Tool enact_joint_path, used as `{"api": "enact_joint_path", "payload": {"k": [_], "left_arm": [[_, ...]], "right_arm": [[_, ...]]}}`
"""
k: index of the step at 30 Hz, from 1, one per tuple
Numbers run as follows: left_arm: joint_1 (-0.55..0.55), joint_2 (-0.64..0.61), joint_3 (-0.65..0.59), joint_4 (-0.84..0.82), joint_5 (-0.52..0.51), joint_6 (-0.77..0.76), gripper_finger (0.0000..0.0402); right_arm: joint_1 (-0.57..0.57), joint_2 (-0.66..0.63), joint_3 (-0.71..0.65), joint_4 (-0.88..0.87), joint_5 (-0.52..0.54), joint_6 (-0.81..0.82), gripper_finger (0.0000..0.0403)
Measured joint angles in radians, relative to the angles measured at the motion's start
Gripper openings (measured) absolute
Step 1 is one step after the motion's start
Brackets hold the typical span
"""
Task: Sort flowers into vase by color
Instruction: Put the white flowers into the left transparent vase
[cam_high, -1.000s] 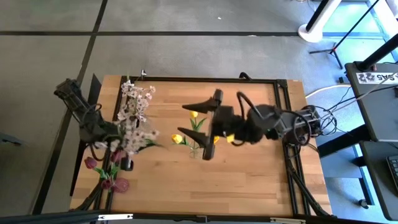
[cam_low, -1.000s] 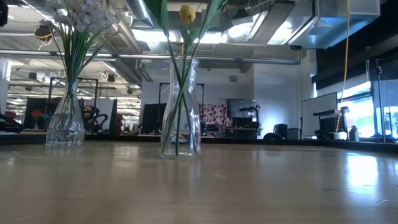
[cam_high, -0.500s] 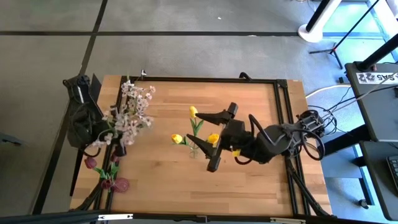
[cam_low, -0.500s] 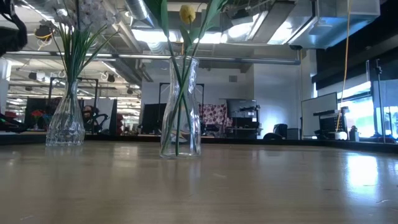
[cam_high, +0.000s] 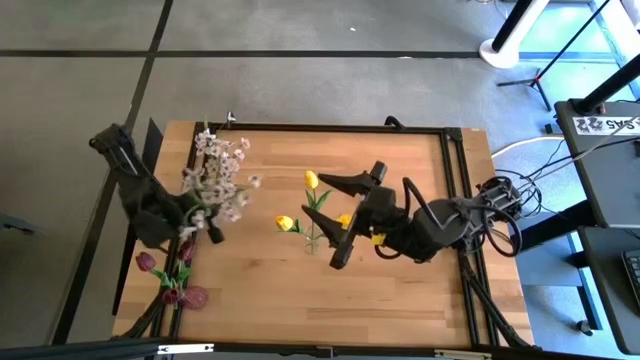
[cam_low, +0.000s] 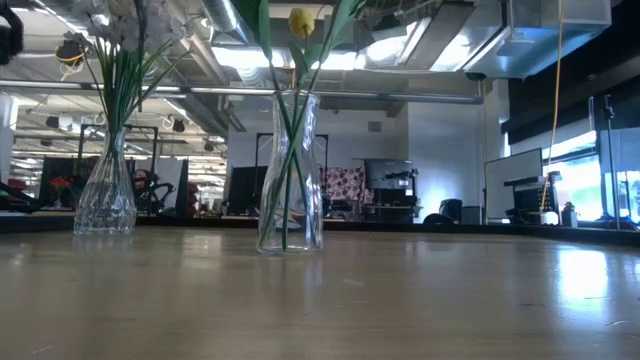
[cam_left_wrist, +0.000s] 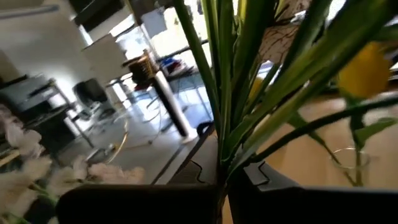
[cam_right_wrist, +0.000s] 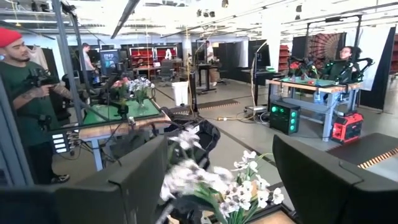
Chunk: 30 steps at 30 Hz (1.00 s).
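Wooden table (cam_high: 400, 300) under two vases (cam_low: 289, 170)

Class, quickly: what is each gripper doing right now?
Left gripper: shut on the white flowers' stems.
Right gripper: open, holding nothing.

floor (cam_high: 300, 30) – grey, dark seams, frame top | ceiling lights (cam_low: 390, 45) – bright, upper centre | workbench (cam_right_wrist: 311, 87) – right

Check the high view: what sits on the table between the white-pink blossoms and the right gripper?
In the high view, the yellow tulips in their clear vase stand between the white-pink blossoms and the open right gripper.
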Motion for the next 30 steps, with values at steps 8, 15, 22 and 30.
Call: {"api": "enact_joint_path", "payload": {"k": [8, 15, 22, 30], "left_arm": [[0.185, 0.145, 0.004, 0.007, 0.078, -0.047, 0.0005], [0.387, 0.229, 0.113, 0.010, 0.131, -0.169, 0.0005], [0.548, 0.387, 0.231, -0.065, 0.152, -0.183, 0.0005], [0.603, 0.523, 0.398, -0.492, 0.233, -0.494, 0.0005]], "right_arm": [[0.001, 0.000, 0.000, 0.001, -0.004, -0.002, 0.0291], [0.001, 0.001, 0.000, -0.021, -0.005, -0.002, 0.0291], [0.001, 0.001, 0.000, -0.021, -0.005, -0.002, 0.0291], [0.001, 0.000, 0.000, -0.066, -0.005, 0.009, 0.0291]]}}
